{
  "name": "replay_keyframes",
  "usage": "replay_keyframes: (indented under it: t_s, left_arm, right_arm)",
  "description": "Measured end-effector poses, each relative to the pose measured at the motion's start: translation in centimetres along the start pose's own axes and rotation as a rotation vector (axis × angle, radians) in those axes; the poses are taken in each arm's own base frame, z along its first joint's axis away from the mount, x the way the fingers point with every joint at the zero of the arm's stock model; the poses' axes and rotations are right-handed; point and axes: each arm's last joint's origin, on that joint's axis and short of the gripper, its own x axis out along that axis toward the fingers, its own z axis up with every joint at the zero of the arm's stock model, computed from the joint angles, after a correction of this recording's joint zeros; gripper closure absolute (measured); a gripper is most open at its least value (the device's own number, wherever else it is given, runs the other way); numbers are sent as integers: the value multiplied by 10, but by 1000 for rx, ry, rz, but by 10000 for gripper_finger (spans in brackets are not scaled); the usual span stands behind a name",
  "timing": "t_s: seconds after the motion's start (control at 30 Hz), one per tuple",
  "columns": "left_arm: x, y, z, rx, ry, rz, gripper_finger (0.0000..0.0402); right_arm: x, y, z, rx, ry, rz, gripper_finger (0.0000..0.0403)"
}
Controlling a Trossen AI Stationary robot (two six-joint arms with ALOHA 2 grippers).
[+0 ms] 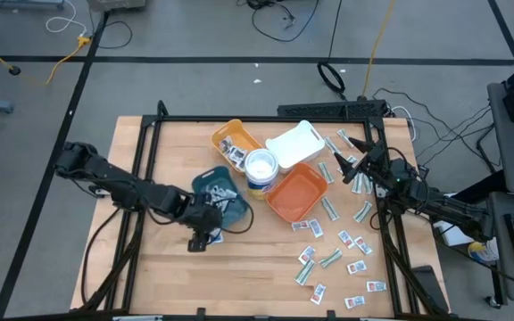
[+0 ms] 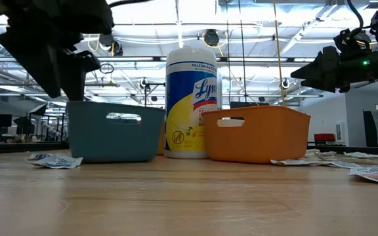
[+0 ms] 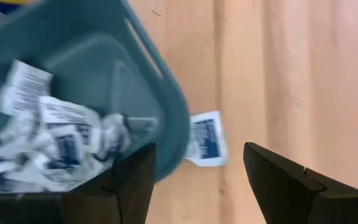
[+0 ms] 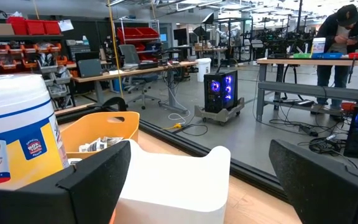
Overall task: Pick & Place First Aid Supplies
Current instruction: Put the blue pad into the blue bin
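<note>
The first aid supplies are small flat packets. Several white-and-blue ones lie in the teal tray, and one packet lies flat on the wood beside that tray's wall. Many more packets are scattered over the table's right half. My left gripper hovers open above the lone packet, at the teal tray's near corner, touching nothing. My right gripper waits open and level at the table's right side, facing the white tray.
A yellow tray, a white tray and an orange tray cluster around a white wipes tub at the table's middle. Bare wood lies along the near left. A person stands at a bench far off in the room.
</note>
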Motion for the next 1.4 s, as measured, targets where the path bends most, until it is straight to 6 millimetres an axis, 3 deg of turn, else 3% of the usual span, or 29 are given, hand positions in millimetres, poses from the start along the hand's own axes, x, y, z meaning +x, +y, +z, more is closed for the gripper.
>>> replay_keyframes:
  t_s: [0.2,0.57,0.87,1.03,1.4]
  left_arm:
    - [-5,-4,-2,41,7,111,131]
    - [-16,-44,-12,79,36,-2,80]
    - [21,-46,-20,69,160,41,78]
    - [43,-45,-13,92,153,33,78]
    - [76,-21,-6,23,238,57,78]
  right_arm:
    - [0,0,0,0,0,0,26]
    - [0,0,0,0,0,-1,26]
    - [0,0,0,0,0,0,26]
    - [0,0,0,0,0,0,26]
    - [0,0,0,0,0,0,26]
